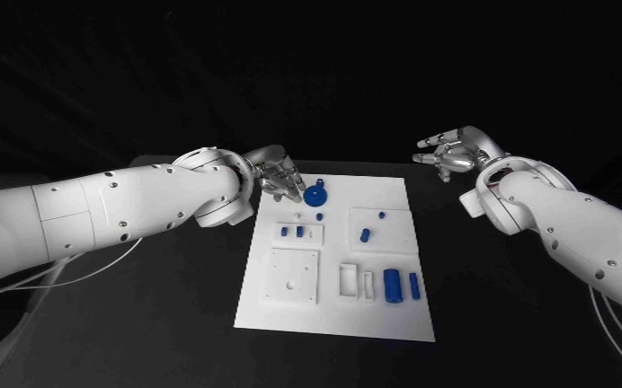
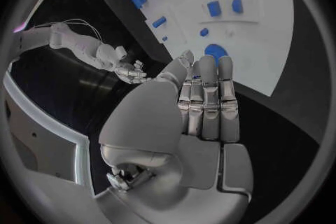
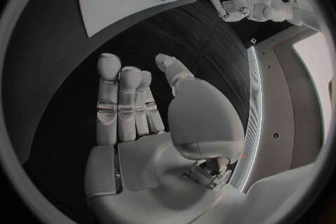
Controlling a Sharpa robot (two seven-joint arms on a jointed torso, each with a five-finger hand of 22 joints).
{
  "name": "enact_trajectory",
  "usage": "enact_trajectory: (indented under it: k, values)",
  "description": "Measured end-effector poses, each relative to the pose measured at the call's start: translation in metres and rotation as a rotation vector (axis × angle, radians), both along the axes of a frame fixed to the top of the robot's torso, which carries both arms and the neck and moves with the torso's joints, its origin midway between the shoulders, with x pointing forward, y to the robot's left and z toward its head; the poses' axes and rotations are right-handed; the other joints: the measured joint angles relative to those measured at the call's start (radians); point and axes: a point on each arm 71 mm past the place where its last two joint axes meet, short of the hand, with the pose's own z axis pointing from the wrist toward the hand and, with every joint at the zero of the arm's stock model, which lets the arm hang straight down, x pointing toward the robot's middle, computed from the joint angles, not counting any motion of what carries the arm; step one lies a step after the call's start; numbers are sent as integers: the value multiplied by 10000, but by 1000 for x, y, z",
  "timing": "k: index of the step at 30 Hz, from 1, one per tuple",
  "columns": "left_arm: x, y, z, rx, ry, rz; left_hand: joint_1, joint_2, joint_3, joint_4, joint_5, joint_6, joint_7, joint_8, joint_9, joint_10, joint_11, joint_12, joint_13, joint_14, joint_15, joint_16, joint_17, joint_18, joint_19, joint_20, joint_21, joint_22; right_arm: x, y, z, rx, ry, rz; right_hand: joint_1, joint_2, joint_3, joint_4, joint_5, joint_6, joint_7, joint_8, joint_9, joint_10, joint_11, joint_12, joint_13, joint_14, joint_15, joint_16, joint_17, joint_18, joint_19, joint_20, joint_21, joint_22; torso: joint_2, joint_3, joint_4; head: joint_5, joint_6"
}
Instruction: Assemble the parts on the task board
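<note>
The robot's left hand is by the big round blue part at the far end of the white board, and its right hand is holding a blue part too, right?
Not quite. The right hand holds nothing; the right wrist view shows its fingers apart over bare table. The left hand is indeed by the round blue part on the task board.

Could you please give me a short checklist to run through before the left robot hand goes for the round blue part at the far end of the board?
1. Left robot hand holds nothing, fingers straight: ok.
2. Right robot hand is off the task board, over the black table: ok.
3. Round blue part lies on the board, uncovered: ok.
4. Left robot hand is next to the round blue part: ok; whether the fingers touch it: cannot tell.
5. Two blue cylinders lying flat at the near end are apart from both hands: ok.
6. Where the round part must be fitted: cannot tell.
</note>
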Motion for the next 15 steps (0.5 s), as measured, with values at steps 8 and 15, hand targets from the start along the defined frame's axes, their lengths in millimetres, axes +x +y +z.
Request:
enact_trajectory:
  k: [8,15]
  values:
    - [6,-24,-12,66,-1435,-912,-248,-242,135,-170,0,-576,-2,-158,-210,-803,301,-24,-12,-15,155,-137,-138,155,57,128,-148,34,0,2,1,135,-130,8,-20,-20,282,-27,0,24,18,0,0,211,-53,-1732,-1957,-159,-19,-513,-545,63,1,0,-1441,-8,6,4,-4,-15,46]
    - [13,-34,-29,709,-2115,-1484,-357,-455,448,-254,-53,-448,16,-158,-209,-1307,436,-65,-22,220,277,16,-187,314,278,284,-216,111,0,4,3,282,-302,14,-107,-106,626,17,0,61,24,0,0,836,133,-4926,-4981,-341,91,-580,-885,59,-77,3,-1853,-136,26,-1,-20,-42,76]
